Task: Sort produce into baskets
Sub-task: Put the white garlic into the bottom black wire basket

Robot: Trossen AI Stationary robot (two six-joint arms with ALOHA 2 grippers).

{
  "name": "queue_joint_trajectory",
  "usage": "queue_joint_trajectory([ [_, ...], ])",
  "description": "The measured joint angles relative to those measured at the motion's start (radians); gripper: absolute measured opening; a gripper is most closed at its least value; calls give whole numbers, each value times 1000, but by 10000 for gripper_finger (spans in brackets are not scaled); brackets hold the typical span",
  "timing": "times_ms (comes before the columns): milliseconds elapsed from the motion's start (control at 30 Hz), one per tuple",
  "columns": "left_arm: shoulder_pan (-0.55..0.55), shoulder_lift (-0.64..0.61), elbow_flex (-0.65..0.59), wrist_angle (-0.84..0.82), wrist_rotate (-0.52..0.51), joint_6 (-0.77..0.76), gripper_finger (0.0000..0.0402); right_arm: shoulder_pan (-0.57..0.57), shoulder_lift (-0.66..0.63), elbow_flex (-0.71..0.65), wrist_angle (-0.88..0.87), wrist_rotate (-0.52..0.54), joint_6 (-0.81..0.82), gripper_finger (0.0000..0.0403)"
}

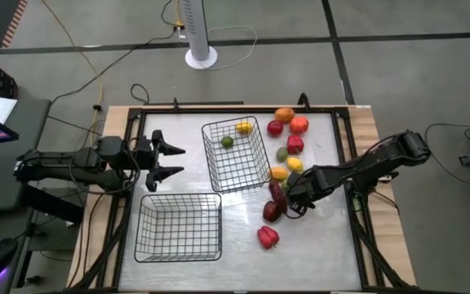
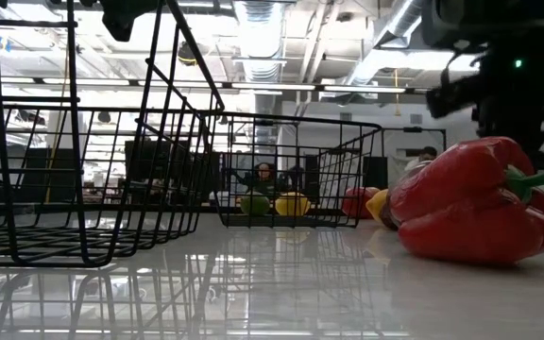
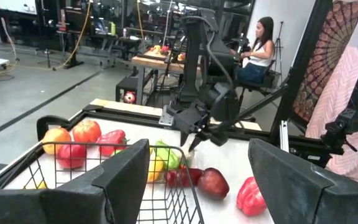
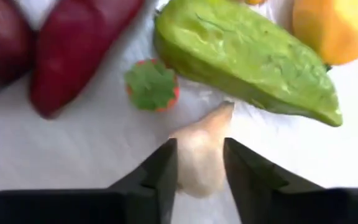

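Wire basket (image 1: 237, 155): 2 pieces | near basket (image 1: 179, 228) bare | right end effector (image 4: 199, 163) grips garlic (image 4: 199, 157)

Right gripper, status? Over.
Right gripper closing around white garlic-like piece on table. Left gripper open, waiting beside baskets. Green pepper lies close beyond the piece.

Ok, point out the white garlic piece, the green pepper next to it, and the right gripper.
white garlic piece (image 4: 199, 155), right wrist view, middle of its bulb.
green pepper (image 4: 247, 59), right wrist view, middle of its flank.
right gripper (image 4: 201, 163), right wrist view, midway between its fingertips, astride the garlic.
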Motion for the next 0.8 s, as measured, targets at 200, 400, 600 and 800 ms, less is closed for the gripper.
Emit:
queue_joint_trajectory([
  [200, 0, 0, 0, -1, 0, -1, 261, 7, 0, 27, -18, 32, 15, 141],
  [400, 0, 0, 0, -6, 6, -1, 261, 7, 0, 27, -31, 34, 47, 239],
  [600, 0, 0, 0, -6, 6, 0, 261, 39, 0, 27, -11, 34, 113, 319],
  [800, 0, 0, 0, -7, 6, 0, 261, 70, 0, -44, 47, 33, 185, 346],
])
